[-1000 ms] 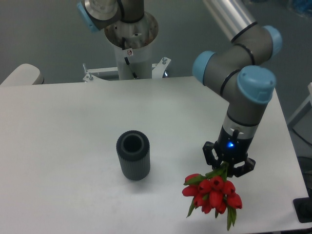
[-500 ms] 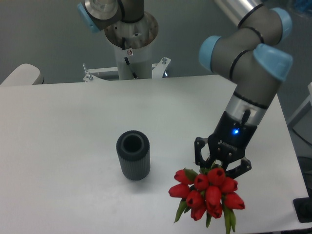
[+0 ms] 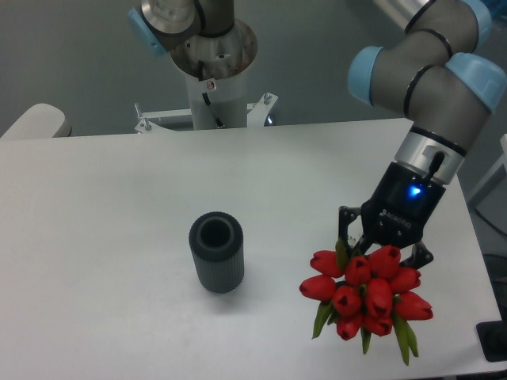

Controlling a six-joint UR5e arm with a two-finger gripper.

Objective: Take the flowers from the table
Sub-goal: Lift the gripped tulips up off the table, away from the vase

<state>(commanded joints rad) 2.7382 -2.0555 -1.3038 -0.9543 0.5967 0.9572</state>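
- Gripper [image 3: 386, 252] clamped on the flowers [image 3: 366, 291], blooms facing the camera, bunch seemingly carried over the front right corner of the table [image 3: 119, 214]; no visible contact with the surface, though the single view leaves height hard to judge.
- Dark grey ribbed cylinder [image 3: 215, 252] upright on the tabletop, well apart from the bunch, toward its middle.
- Arm base [image 3: 212, 63] mounted beyond the far edge.
- Likely risk: slipping stems, given a narrow grip behind a heavy cluster of heads; a quick swing or tilt could pull the bunch loose and drop it on or past the front right corner.
- Second risk: crushed stems or bent leaves if the grip squeezes too hard.
- Hidden: the stems and pale band, masked by the blooms; exact contact between fingers and stems not visible.
- Cut off: upper arm at the top edge of the view; 1 dark object at the lower right too cropped to identify.
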